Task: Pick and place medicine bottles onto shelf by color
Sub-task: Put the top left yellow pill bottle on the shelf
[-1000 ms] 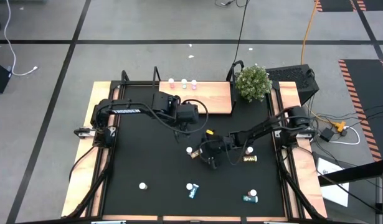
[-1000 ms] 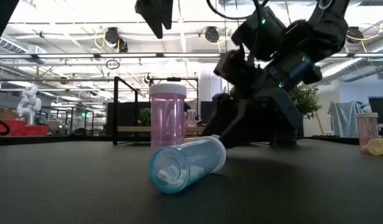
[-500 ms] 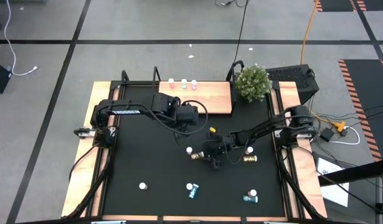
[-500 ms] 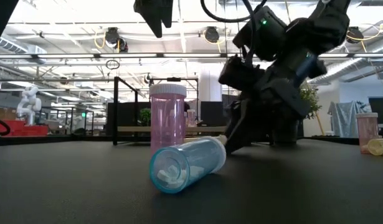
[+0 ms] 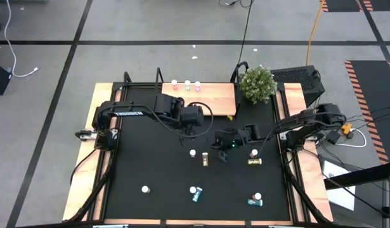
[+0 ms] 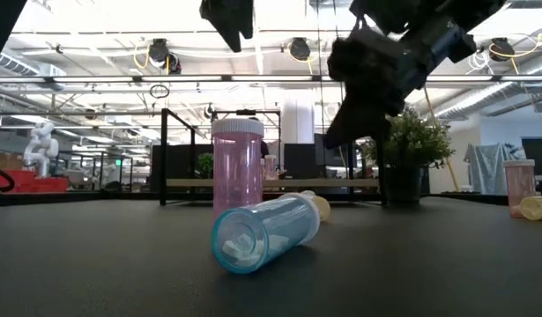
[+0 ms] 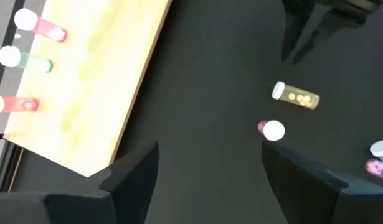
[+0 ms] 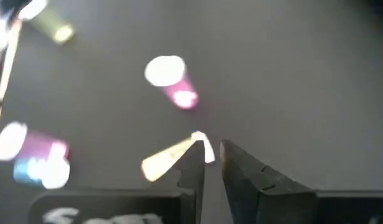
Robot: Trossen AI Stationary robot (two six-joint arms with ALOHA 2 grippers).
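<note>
Small white-capped bottles are scattered on the black mat point(image 5: 150, 158). A yellow one point(image 5: 205, 158) lies on its side, also in the right wrist view point(image 8: 169, 158), beside an upright pink one point(image 5: 193, 153). My right gripper point(image 5: 220, 151) hangs above them, fingers almost together and empty point(image 8: 210, 149). My left gripper point(image 5: 193, 123) hovers open and empty point(image 7: 210, 174) near the near edge of the light-wood shelf point(image 5: 214, 100). Three bottles point(image 5: 186, 84) stand along the shelf's far edge.
A teal bottle point(image 6: 262, 233) lies at the mat's near edge in front of an upright pink one point(image 6: 237, 167). More bottles are at the right point(image 5: 253, 162), the near right point(image 5: 255, 201) and the near left point(image 5: 144, 189). A potted plant point(image 5: 257, 82) stands at the shelf's right end.
My right gripper has risen from the mat beside the yellow bottle and drawn back toward the table's right and far edges. The yellow bottle stays lying on the mat, shifted a little toward the right. My left arm has kept still.
</note>
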